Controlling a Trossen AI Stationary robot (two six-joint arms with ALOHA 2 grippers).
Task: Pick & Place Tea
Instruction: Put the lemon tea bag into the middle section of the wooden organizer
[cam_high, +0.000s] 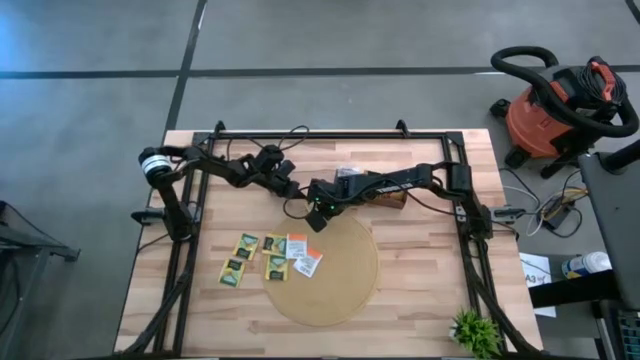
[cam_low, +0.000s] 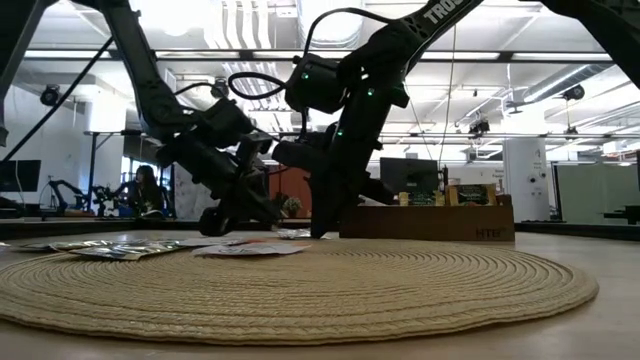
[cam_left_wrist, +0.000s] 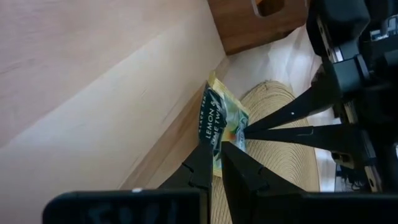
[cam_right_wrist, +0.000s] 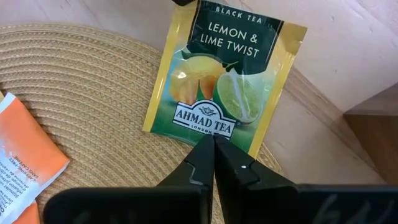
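Note:
A yellow and dark green tea sachet (cam_right_wrist: 224, 81) printed "Lemon & Lime Twist" is held between both grippers over the far edge of the round woven mat (cam_high: 330, 280). My left gripper (cam_left_wrist: 214, 150) is shut on one corner of it. My right gripper (cam_right_wrist: 214, 142), also seen as (cam_left_wrist: 245, 130), is shut on the opposite edge. Several more sachets (cam_high: 270, 255), yellow-green, orange and white, lie flat on the mat's left edge and the wood beside it. An orange one (cam_right_wrist: 25, 168) lies close by. My left gripper pinches the sachet's corner (cam_left_wrist: 213, 140) at its "Black Tea" top edge between its two fingers, slanting down at it. The sachet shows its printed face at a slant there, standing up from the fingers. My right gripper pinches the middle of the sachet's bottom edge (cam_right_wrist: 211, 132) between its two fingertips, coming steeply from above. The sachet's printed face is tilted up, over the mat's rim and the wood.
The long brown wooden box (cam_high: 385, 192) lies just beyond the grippers, toward the far right. A black frame (cam_high: 330, 135) runs round the table. A small green plant (cam_high: 475, 330) stands at the near right corner. The mat's near half is bare.

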